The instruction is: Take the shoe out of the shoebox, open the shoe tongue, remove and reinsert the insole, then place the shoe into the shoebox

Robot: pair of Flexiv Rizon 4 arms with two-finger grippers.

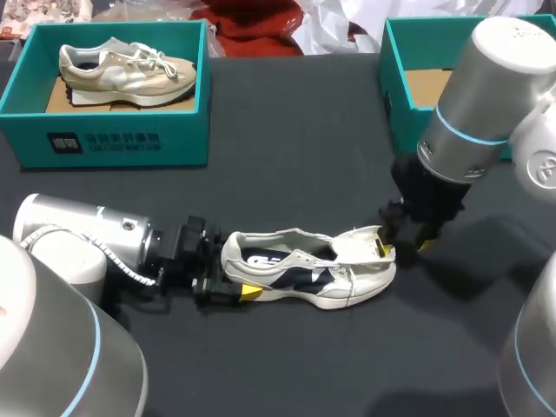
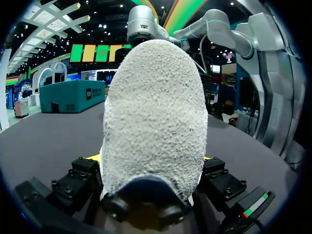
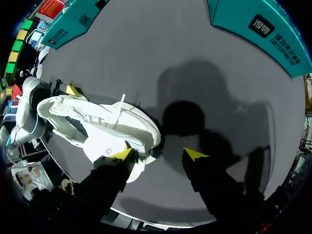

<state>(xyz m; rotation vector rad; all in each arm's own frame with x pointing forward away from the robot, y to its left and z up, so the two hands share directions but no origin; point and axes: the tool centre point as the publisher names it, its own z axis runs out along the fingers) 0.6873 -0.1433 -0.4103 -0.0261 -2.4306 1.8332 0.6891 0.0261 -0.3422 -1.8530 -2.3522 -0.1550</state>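
While left gripper (image 1: 230, 276) clamps heel, shoe (image 1: 304, 269) upright

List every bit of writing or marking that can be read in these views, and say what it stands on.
Left shoebox, front wall: white logo and a line of characters, too blurred to read.
Right shoebox, outer wall: white logo with a line under it, too small to read.
Shoe on the table, side: dark panel with white shapes, no legible letters.
Nothing can be quoted.

You have two of each: a white shoe (image 1: 304, 265) and a beige shoe (image 1: 126, 69), two boxes (image 1: 130, 122) (image 1: 398, 104), two tools (image 1: 228, 271) (image 1: 402, 247).
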